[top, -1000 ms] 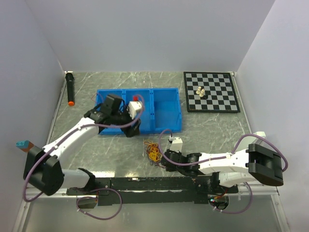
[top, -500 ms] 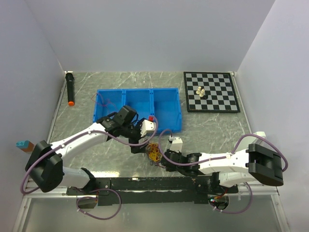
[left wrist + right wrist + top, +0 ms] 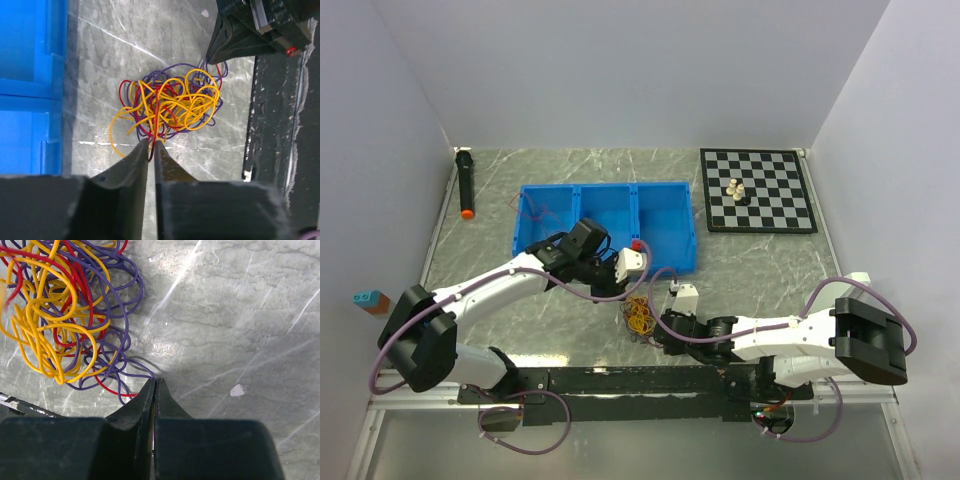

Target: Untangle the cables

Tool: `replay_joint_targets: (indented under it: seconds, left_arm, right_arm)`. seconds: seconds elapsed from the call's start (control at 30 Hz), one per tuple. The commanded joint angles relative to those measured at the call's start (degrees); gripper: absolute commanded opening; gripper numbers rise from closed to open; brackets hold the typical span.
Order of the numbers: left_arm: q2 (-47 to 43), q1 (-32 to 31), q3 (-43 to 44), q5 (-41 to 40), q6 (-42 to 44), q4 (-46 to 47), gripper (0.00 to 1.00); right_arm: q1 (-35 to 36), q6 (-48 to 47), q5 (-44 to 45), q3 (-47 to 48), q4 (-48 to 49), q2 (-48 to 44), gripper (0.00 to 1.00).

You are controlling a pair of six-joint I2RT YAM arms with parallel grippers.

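Top view: the cables [image 3: 640, 316] are lying in a small knot between the two jaw pairs, with the left gripper [image 3: 622, 295] and the right gripper [image 3: 662, 324] each at its edge. Strands are too fine to tell apart here.

Left wrist view: the left jaws are pinching a red strand [image 3: 155, 112] at their tips, with the knot just ahead.

Right wrist view: the right jaws are clenched, seemingly pinning a purple strand [image 3: 136, 364] at their tips. The knot lies ahead to the left.

The red strand is probably best drawn out slowly while the right gripper is anchoring.
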Motion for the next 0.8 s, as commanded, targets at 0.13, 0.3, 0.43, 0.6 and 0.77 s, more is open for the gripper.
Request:
replay_joint_targets:
  seconds: [0.13, 0.3, 0.43, 0.6, 0.77]
  left_arm:
    - [-2.2, -0.4, -0.2, -2.1, -2.3, 2.0, 0.01]
    - [-6.4, -0.3, 1.1, -5.6, -4.5, -0.9, 0.01]
    - [-10.4, 1.2, 6.7, -10.9, -4.3, -9.1, 0.01]
    - [-19.1, 4.8, 13.4, -13.0, -0.8, -21.5, 0.01]
    - [-27.2, 4.8, 17.0, -18.5, 1.6, -28.8, 0.01]
  right_arm:
    - [0.5, 1.0, 1.0, 0.2, -1.9, -2.3, 0.0]
    - [0.5, 1.1, 1.3, 0.5, -2.5, -2.7, 0.0]
    - [0.5, 1.5, 1.2, 0.4, -2.9, -2.5, 0.0]
    - [0.5, 1.7, 1.1, 0.7, -4.0, -2.0, 0.0]
    - [0.5, 2.3, 1.4, 1.4, -5.2, -0.5, 0.0]
